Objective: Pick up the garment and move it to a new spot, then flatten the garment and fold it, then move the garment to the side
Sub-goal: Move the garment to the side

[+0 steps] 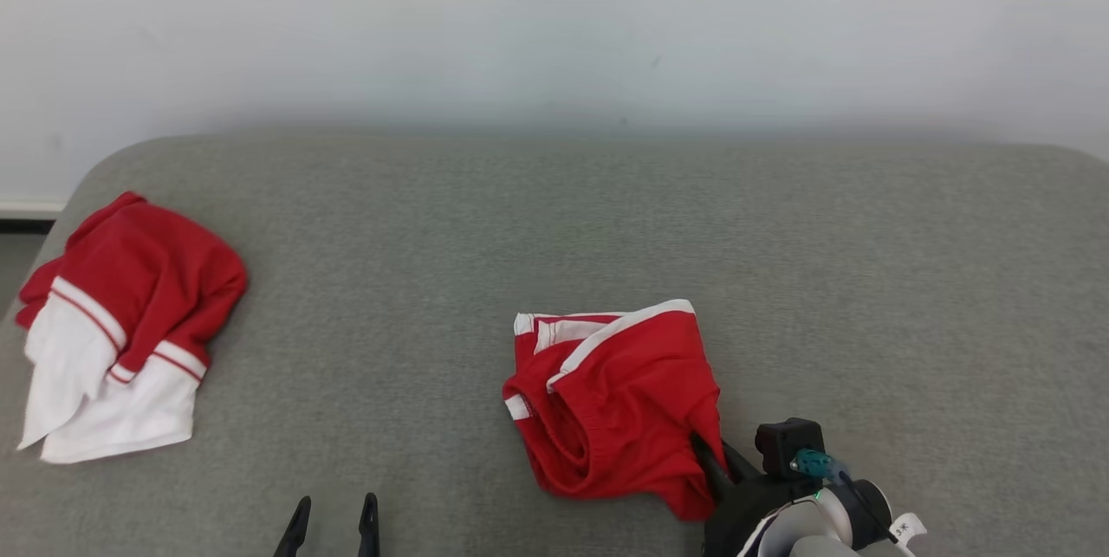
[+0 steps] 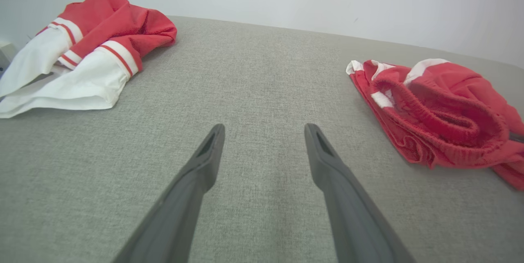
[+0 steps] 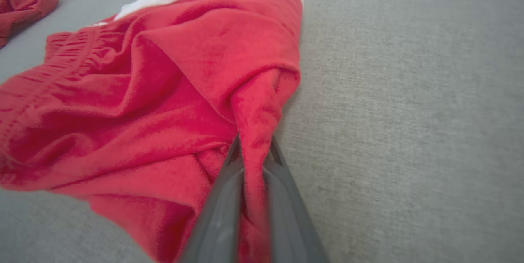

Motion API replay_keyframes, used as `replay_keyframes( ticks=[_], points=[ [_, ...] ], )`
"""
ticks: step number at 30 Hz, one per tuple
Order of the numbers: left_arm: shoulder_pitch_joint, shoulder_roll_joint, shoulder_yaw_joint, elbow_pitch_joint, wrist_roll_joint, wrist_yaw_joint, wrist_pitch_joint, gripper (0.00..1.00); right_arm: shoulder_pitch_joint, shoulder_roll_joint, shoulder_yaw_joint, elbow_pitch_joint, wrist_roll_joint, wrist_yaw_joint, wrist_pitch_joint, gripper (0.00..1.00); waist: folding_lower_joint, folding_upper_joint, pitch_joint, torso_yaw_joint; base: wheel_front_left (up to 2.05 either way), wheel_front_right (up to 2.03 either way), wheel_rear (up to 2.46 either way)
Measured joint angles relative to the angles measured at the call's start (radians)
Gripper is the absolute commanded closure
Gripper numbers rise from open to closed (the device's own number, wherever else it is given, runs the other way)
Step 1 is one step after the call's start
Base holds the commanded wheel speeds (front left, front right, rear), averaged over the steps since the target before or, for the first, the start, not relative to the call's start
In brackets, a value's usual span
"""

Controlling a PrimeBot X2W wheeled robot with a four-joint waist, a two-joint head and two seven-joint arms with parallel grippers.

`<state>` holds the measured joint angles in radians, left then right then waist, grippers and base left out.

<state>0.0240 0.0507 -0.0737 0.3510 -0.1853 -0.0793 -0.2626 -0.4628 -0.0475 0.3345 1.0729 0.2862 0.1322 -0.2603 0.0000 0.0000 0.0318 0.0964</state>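
**Q:** What sits closest to your lens?

**A:** Nearest, at the lower right of the head view, is your right gripper (image 3: 253,150). Its two dark fingers are pinched together on a raised fold at the near edge of the red garment (image 1: 619,401). Cloth fills the narrow gap between them.

**Q:** And the rest, by size?

**A:** Largest is the grey upholstered surface (image 1: 520,219), rounded at its far corners and carrying everything. Behind it stands the pale wall (image 1: 554,20). Next comes the red-and-white garment (image 1: 121,323), crumpled at the surface's left edge with its white parts towards you. Then the red garment itself: a rumpled heap with white trim along its far edge and a gathered waistband facing left. It lies near the middle of the surface, slightly to your right, well apart from the other heap.

**Q:** Smallest?

**A:** Your left gripper (image 2: 264,132), at the bottom of the head view, left of the red garment. Its fingers stand wide apart over bare grey fabric, holding nothing. Whether the tips touch the surface, you cannot tell.
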Motion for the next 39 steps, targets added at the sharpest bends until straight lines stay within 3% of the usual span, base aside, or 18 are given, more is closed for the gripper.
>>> replay_keyframes(
  ticks=[9,30,39],
  points=[
    [0.004,0.0,-0.016,-0.014,-0.001,0.0,0.0,0.0,0.0,-0.002,-0.047,-0.025,-0.053,0.0,-0.001,1.0,-0.0001,0.0,-0.015,-0.126,0.0,0.0,0.0],
    [-0.107,-0.001,-0.088,-0.019,0.012,-0.017,0.0,0.0,-0.009,-0.004,-0.056,-0.09,-0.067,0.0,-0.001,1.0,0.0,0.0,0.03,-0.541,0.0,0.0,0.0],
    [-0.128,-0.002,-0.099,-0.015,0.024,-0.025,0.0,0.0,-0.015,-0.004,-0.067,-0.12,-0.081,0.0,-0.001,1.0,0.0001,0.0001,0.092,-0.607,0.0,0.0,0.0]
  ],
)
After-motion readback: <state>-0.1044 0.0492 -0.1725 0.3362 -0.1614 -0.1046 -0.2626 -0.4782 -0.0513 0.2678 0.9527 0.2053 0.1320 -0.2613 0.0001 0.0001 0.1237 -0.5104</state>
